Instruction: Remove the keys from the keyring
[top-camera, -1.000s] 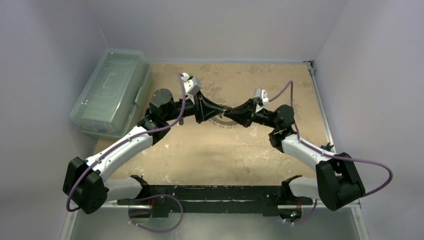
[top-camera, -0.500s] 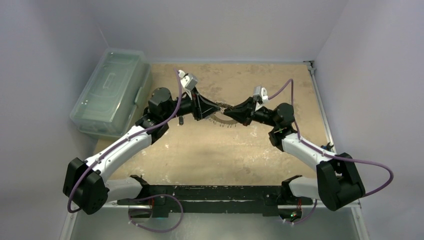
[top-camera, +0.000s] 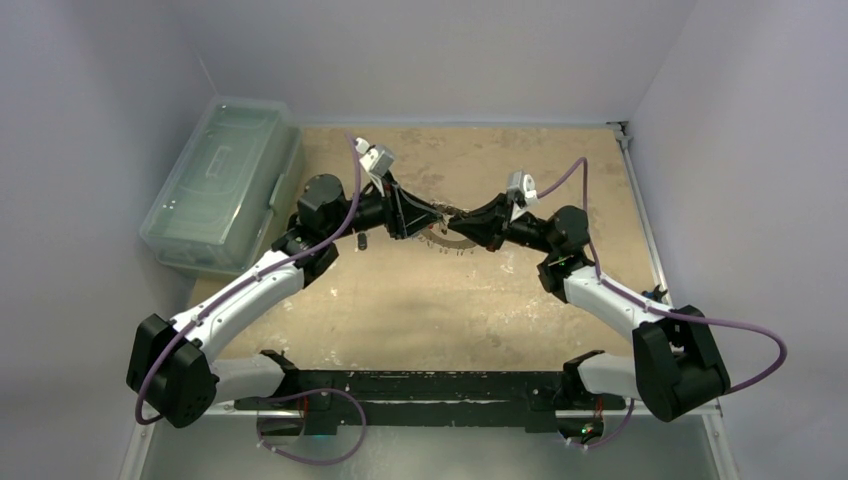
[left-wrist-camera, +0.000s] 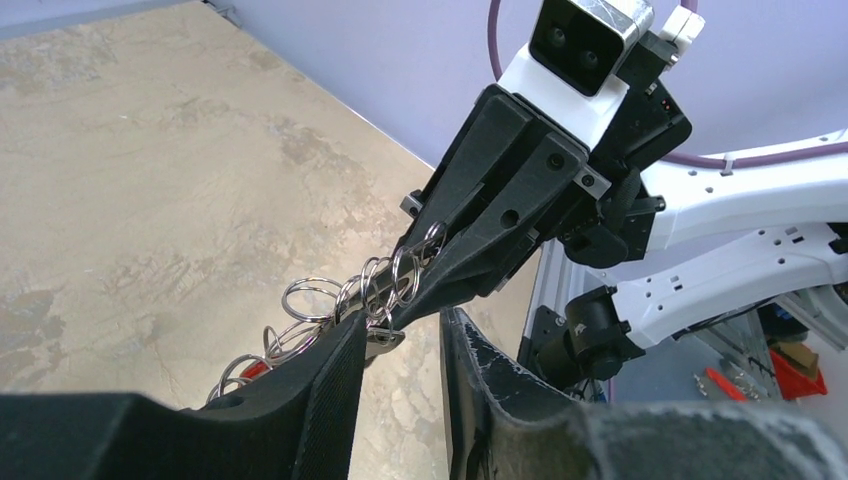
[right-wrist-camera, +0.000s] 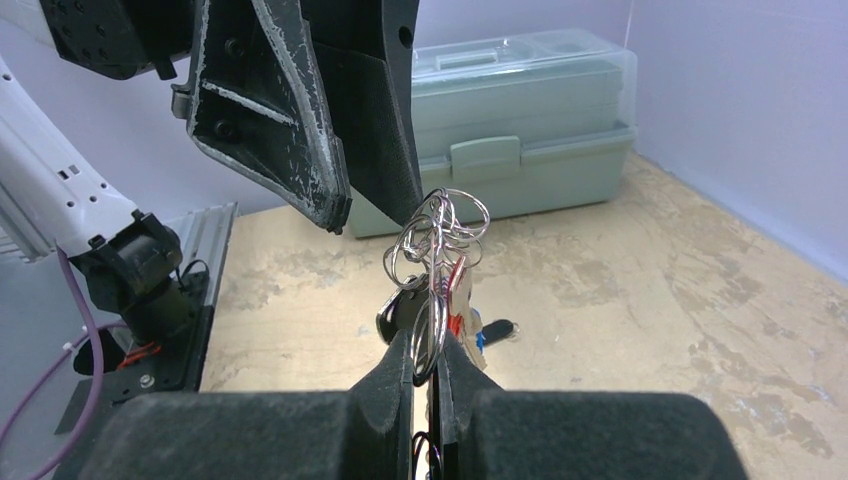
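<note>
"Well, what do you see on your screens? Big things first."

"I see the sandy table (top-camera: 480, 310). A see-through box (top-camera: 225, 185) with a lid sits at the far left, on the table. My left arm (top-camera: 250, 285) and right arm (top-camera: 610, 295) both reach to the middle. Their tips meet there, up off the table."

"What are the hands doing?"

"My right gripper (right-wrist-camera: 428, 350) is pinched tight on the keyring (top-camera: 452, 245). The thin wire goes right in between its two fingers. My left gripper (left-wrist-camera: 403, 328) has its fingers a bit apart, and I see nothing held in the gap. Its tip is just beside the right one, and one finger (left-wrist-camera: 330, 390) touches the bunch."

"Where is the keyring?"

"It is over the middle of the table, under the two tips. I cannot tell if its low side touches the table. A bunch of small rings (right-wrist-camera: 445, 215) sticks up above the right fingers, just under the left tip. The keys (right-wrist-camera: 460, 315) hang on the ring. Some have red or blue heads, and one has a black head."

"Anything else?"

"One small dark thing (top-camera: 360, 242) lies on the table near my left arm. It is too small for me to tell what it is."
</note>
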